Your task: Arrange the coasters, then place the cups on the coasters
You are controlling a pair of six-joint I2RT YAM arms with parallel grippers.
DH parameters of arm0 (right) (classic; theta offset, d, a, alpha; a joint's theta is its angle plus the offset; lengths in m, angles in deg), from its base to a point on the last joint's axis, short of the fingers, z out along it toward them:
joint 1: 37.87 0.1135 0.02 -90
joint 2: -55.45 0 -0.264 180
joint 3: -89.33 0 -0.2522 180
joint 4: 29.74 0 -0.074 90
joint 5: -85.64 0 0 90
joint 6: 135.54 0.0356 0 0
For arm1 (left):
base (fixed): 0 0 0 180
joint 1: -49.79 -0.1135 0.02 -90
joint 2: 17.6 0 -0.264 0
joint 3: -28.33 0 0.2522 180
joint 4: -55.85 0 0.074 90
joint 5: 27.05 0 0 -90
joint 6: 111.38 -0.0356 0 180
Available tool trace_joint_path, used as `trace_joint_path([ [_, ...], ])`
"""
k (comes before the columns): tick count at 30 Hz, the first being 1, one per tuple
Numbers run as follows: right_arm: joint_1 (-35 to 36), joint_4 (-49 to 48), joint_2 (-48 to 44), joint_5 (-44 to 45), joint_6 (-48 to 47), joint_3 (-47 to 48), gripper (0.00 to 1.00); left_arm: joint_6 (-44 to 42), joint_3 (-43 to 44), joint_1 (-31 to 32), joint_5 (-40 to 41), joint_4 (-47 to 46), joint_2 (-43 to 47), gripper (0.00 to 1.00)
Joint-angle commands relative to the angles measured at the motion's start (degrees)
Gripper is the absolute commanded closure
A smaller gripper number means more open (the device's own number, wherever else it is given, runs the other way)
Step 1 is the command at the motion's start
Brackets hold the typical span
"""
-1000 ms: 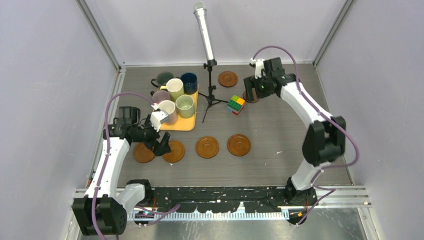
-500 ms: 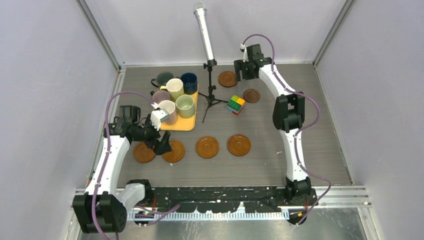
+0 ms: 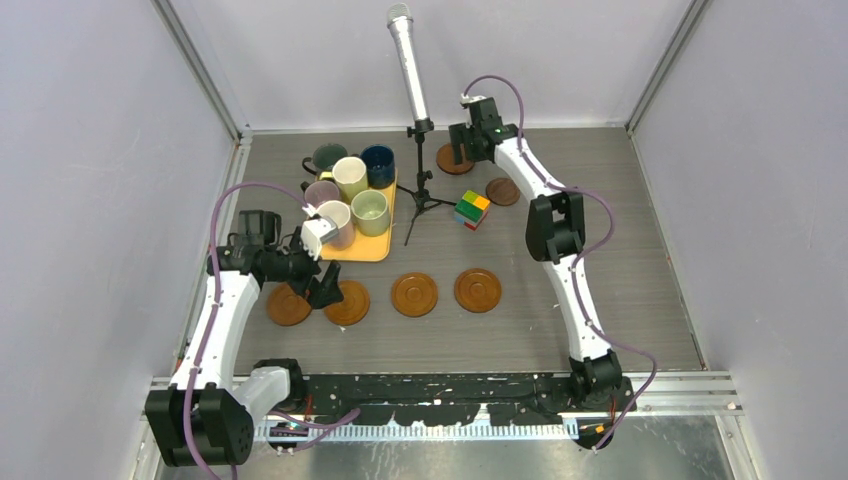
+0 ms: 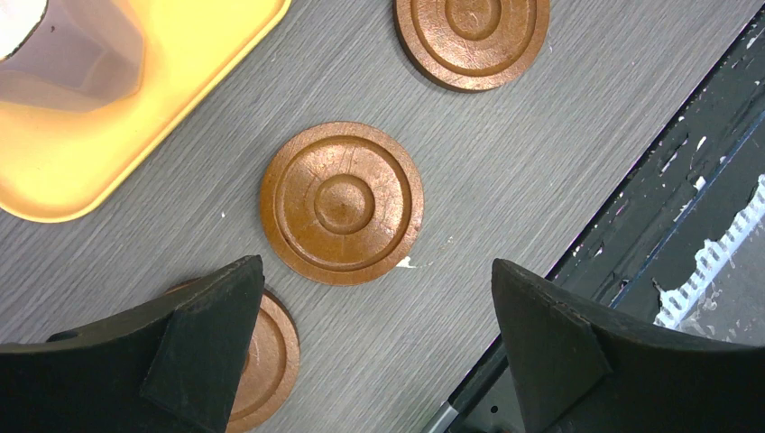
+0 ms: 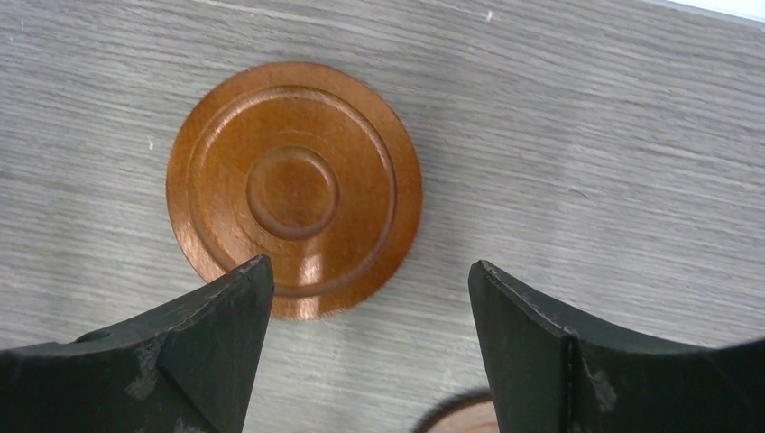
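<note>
The right gripper [image 5: 368,271] hangs wide open over 1 far coaster [image 5: 293,189], holding nothing. The left gripper [image 4: 374,266], fully spread and empty, hangs above a near coaster [image 4: 341,203].

Four coasters [image 3: 414,294] lie in a row before the tray [image 3: 365,249] of cups [image 3: 350,178], two behind the cube [image 3: 471,208].

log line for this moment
left gripper open over near round brown wooden coaster | right gripper open over far brown wooden coaster | ceramic mugs unplaced

Microphone [image 3: 405,60] on tripod stand [image 3: 424,195] beside multicoloured cube [image 3: 471,209]; orange-yellow tray [image 3: 365,247] on grey table [image 3: 640,260]
</note>
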Motion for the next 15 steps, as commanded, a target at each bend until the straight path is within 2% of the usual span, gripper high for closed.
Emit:
trace_joint_path([
  [1,1.1,-4.7,2.4,4.7,0.0,5.2,0.16,0.7,0.6,-0.2,-0.4,-1.5,0.9,0.00],
  [8,1.4,-4.6,5.7,8.4,-1.6,6.2,0.17,0.2,0.7,-0.3,0.0,-1.4,1.3,0.00],
  [15,-0.7,-0.1,4.7,8.2,-2.9,3.7,0.25,-0.3,0.8,-0.3,0.2,-1.3,1.8,0.00],
])
